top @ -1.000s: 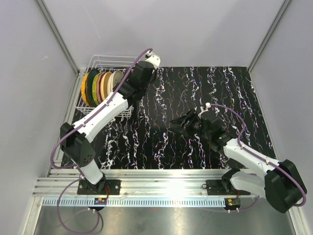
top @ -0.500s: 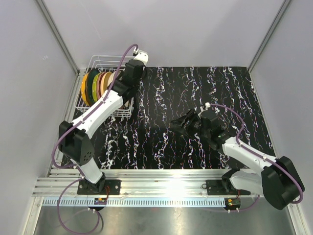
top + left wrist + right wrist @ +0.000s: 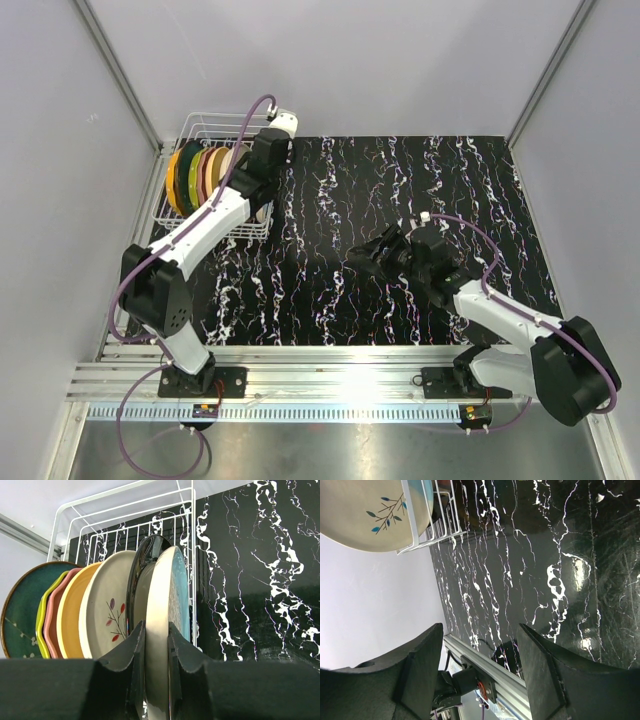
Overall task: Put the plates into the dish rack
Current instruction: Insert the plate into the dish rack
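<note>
In the far left corner of the black, white-veined tabletop (image 3: pixel 400 180) stands the dish rack (image 3: pixel 215 120), a white wire basket with thin upright bars and an open top rim. It is nearly full. Eight plates stand on edge inside it, packed face to face in one row. From the left wall inward they run: a yellow-orange plate, a dark green plate (image 3: pixel 20 615) with faint white markings, a yellow-green plate (image 3: pixel 40 625) with a scalloped rim, a pink plate (image 3: pixel 50 625), an orange plate (image 3: pixel 70 620), a cream plate with a red-and-purple sprig (image 3: pixel 107 610), a glossy black plate (image 3: pixel 145 555), and last a cream plate with a pale blue face (image 3: pixel 167 605).

The left gripper (image 3: pixel 156 630) reaches over the rack's inner end and pinches the upper rim of that last plate, one dark finger on each face. The plate is upright, just beside the black one.

The right gripper (image 3: pixel 479 630) hangs over the middle of the tabletop, well apart from the rack. Its two fingers are spread wide with nothing between them. From its wrist view, the end plate's face shows a blue branch motif behind the rack's end wires.
</note>
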